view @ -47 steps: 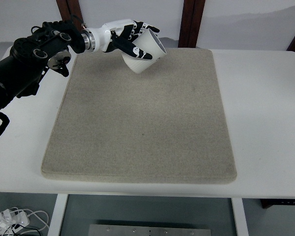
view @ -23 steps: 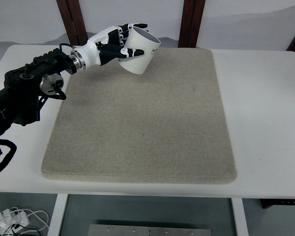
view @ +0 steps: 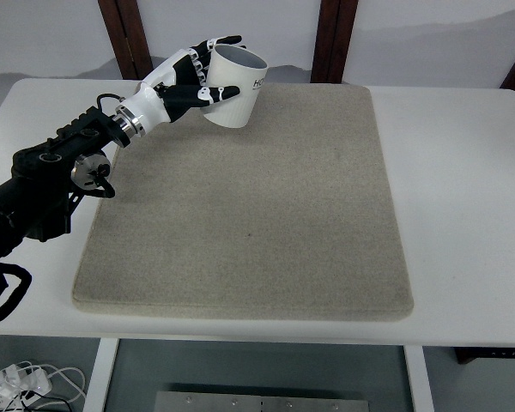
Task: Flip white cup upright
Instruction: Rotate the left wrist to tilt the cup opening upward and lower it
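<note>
The left hand point(view: 191, 79) grips the white cup point(view: 234, 87) from its left side, fingers point(view: 216, 93) curled around the wall, one lying across the front and others reaching over the far rim. The cup is held at the far side of the grey mat point(view: 249, 206), mouth up and tipped slightly (whether its base touches the mat or hangs above it cannot be told). Dark lettering shows on the cup's right side, too small to read. The left arm point(view: 51, 180) runs in from the lower left edge, crossing the white table point(view: 463, 172) beside the mat. Cables point(view: 21, 379) lie on the floor below the table's near edge.
</note>
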Tool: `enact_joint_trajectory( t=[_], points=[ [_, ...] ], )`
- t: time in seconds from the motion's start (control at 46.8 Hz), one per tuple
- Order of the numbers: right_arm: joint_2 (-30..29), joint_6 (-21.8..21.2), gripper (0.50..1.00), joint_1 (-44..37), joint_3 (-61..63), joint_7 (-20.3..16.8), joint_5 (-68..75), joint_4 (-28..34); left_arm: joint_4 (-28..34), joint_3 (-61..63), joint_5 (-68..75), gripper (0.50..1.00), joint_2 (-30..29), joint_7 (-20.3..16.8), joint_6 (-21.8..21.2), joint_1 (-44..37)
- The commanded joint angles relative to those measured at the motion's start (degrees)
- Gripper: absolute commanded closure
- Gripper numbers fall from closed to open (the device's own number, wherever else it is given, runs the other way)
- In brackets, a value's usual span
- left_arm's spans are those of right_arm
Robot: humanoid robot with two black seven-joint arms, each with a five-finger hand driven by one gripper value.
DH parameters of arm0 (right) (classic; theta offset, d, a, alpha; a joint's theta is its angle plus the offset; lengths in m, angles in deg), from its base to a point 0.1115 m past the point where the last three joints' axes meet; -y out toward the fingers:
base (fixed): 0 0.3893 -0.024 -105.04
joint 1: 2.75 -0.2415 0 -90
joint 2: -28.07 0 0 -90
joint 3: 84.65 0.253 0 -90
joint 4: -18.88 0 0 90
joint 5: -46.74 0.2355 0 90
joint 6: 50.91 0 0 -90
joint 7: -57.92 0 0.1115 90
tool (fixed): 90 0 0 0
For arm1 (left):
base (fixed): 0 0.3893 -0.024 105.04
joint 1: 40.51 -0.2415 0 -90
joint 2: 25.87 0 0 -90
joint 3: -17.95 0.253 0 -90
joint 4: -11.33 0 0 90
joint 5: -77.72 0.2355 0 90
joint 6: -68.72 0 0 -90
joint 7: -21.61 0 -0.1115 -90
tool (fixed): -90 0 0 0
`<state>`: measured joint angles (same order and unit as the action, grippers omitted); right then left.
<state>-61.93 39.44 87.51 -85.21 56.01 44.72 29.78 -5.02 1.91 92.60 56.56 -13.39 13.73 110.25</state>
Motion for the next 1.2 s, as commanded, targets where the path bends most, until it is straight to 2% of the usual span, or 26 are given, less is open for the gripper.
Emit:
enact_joint_trajectory(
  t=[0.0,0.171,0.406,0.726,1.003,1.174],
  points=[
    [0.00,0.00,0.548,0.01,-0.05,-0.02,0.00,0.00,0.79,0.14,0.06,1.000,0.01,0.00,-0.01,-0.03],
    [0.00,0.00,0.548,0.01,-0.05,-0.02,0.00,0.00,1.32,0.31,2.08,1.000,-0.07,0.00,-0.03,-0.20],
    [0.00,0.00,0.548,0.01,-0.05,-0.02,0.00,0.00,1.23,0.22,8.85,1.000,0.01,0.00,-4.41,-1.35],
    [0.00,0.00,0.548,0.01,-0.05,-0.02,0.00,0.00,1.14,0.14,9.29,1.000,0.10,0.00,-8.90,-2.31],
    [0.00,0.00,0.548,0.01,-0.05,-0.02,0.00,0.00,1.14,0.22,9.29,1.000,0.98,0.00,-10.40,-3.11],
    [0.00,0.00,0.548,0.01,-0.05,0.07,0.00,0.00,0.97,0.22,10.78,1.000,2.30,0.00,-14.52,-3.37]
  ],
)
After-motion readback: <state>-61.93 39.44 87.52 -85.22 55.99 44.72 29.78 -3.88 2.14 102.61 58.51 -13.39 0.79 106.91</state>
